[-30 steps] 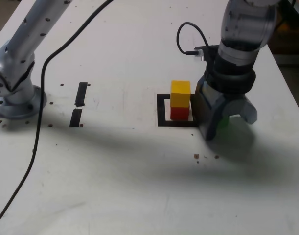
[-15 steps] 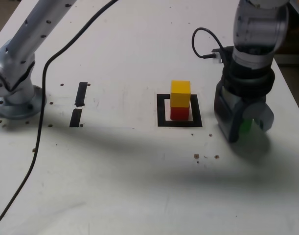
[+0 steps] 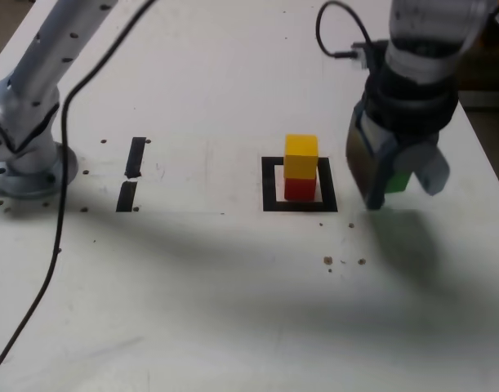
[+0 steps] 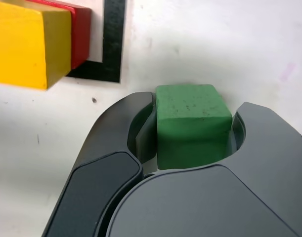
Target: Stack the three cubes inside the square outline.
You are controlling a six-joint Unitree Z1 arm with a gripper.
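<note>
a: while the tool (image 3: 394, 175) is gripping the green cube (image 4: 193, 123) to the exterior view's right of the square outline (image 3: 271, 181), what is worrying you?

b: the yellow cube (image 3: 301, 155) is sitting on the red cube (image 3: 299, 188) inside it; a low swing is risking toppling both.

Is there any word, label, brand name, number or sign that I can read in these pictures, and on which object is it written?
None: no readable text appears in either view.
The yellow cube, red cube and green cube, held in the pincer, have plain faces.
The square outline and the two black strips are bare tape.
The arm's base shows only small holes, no lettering.
</note>
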